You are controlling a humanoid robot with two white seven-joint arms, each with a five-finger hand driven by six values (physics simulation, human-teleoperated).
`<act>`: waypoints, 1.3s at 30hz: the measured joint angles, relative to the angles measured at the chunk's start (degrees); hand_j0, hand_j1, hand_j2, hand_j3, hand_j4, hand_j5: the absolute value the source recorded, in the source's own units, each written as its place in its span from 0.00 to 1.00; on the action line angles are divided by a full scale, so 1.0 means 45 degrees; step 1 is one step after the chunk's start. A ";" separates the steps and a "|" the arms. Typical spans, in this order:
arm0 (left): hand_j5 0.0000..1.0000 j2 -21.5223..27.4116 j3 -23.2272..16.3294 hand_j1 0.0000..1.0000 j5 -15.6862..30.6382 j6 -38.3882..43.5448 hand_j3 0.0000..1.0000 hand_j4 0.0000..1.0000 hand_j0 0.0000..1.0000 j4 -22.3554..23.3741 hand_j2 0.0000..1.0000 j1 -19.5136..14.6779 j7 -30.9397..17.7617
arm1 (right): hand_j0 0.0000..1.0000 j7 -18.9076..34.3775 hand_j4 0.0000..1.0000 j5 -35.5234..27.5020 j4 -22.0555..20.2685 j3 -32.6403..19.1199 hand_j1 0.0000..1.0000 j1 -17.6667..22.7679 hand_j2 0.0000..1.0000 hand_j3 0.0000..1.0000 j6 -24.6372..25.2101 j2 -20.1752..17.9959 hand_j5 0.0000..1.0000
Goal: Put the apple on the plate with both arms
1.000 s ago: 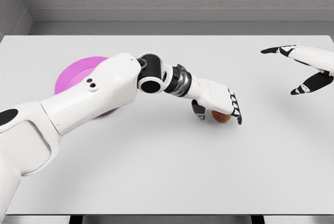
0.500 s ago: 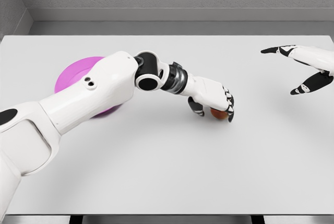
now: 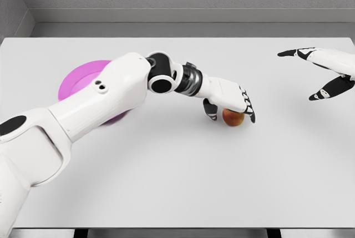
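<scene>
Left hand (image 3: 230, 102) risen, arched over apple (image 3: 233, 117) (fingers curled)

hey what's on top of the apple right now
The left hand is draped over the apple, fingers curled down around it and thumb at its left. The apple's lower front shows on the table. Its top is covered by the palm, so actual contact can't be seen.
</scene>
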 measured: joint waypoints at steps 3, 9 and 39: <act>0.90 -0.0251 -0.0049 0.90 -0.0052 0.0000 0.90 0.90 0.90 0.0404 0.90 0.0000 0.0000 | 1.00 0.0000 1.00 0.0000 0.0000 0.0000 1.00 0.0000 1.00 1.00 0.0000 -0.0002 1.00; 0.78 -0.0496 -0.0085 0.78 -0.0213 0.0001 0.78 0.78 0.78 0.0775 0.78 -0.0078 -0.0024 | 1.00 0.0000 1.00 0.0000 0.0002 0.0000 1.00 0.0000 1.00 1.00 0.0000 -0.0003 1.00; 0.15 0.1291 -0.0257 0.15 0.0859 0.0003 0.15 0.15 0.15 -0.0185 0.15 -0.0976 -0.0031 | 1.00 0.0000 1.00 -0.0013 -0.0005 0.0000 1.00 0.0000 1.00 1.00 0.0000 0.0030 1.00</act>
